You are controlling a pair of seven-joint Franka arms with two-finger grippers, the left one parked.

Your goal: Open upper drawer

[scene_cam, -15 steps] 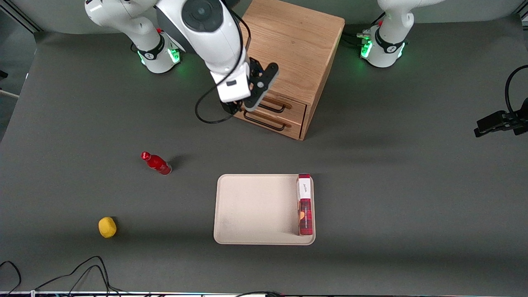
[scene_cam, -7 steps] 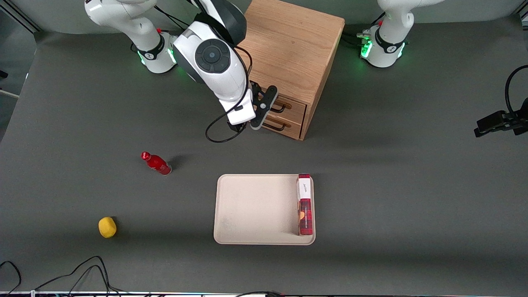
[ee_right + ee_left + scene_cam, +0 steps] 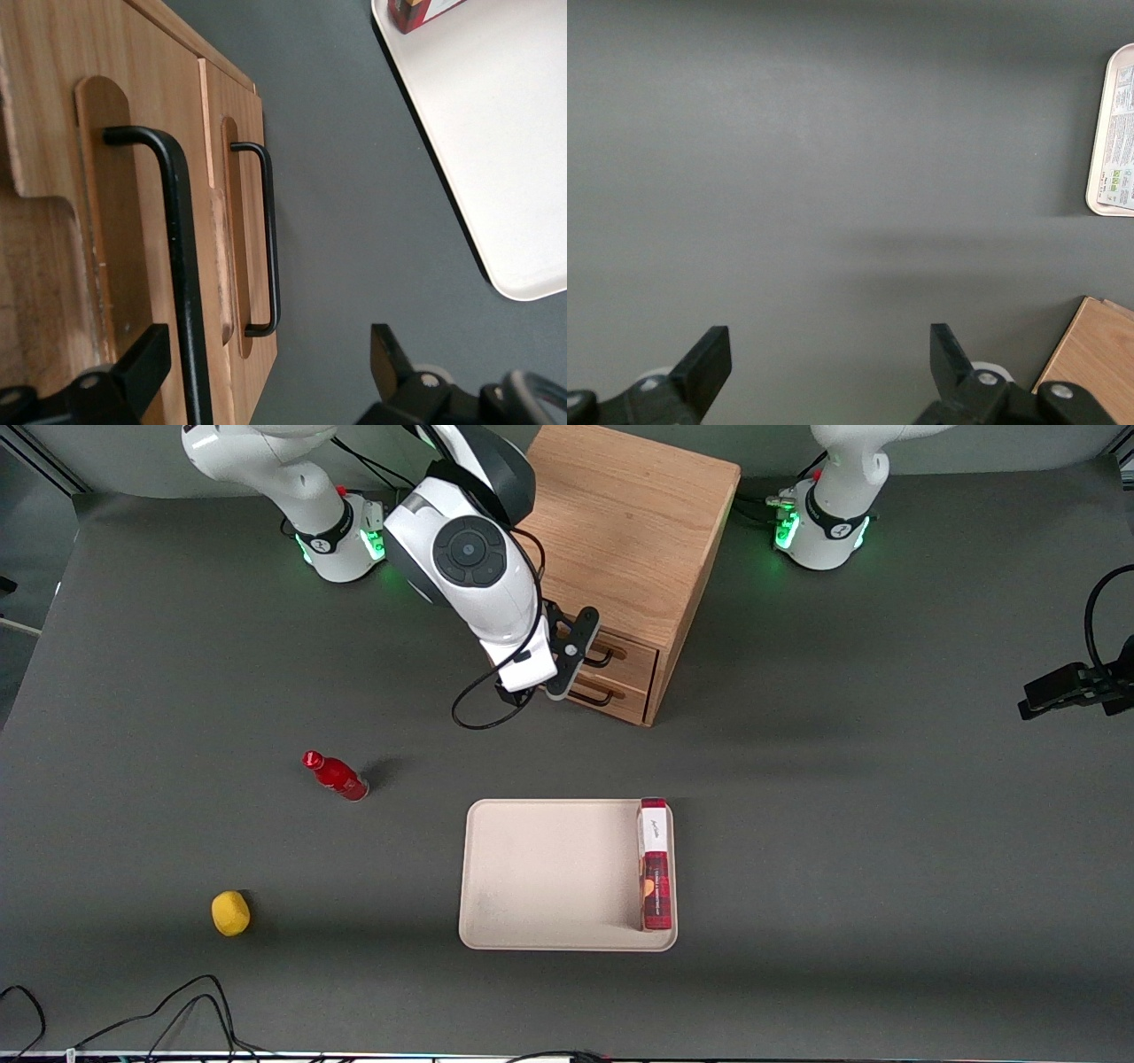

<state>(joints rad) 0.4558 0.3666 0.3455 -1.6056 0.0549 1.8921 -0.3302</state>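
The hand [image 3: 567,657], fingers spread, has edged slightly closer to the upper drawer [image 3: 620,654], which sits shut at the cabinet [image 3: 625,522] front, toward twelve o'clock of the tray [image 3: 549,872].

Tool [image 3: 266,372] open at upper drawer [image 3: 133,221] handle [image 3: 182,266]; tray [image 3: 496,159] near.

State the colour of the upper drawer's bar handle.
Black handle, clearest in the right wrist view; the gripper is open above it.

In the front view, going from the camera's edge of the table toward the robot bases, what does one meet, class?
Yellow ball → tray → red bottle → gripper at the upper drawer → cabinet.
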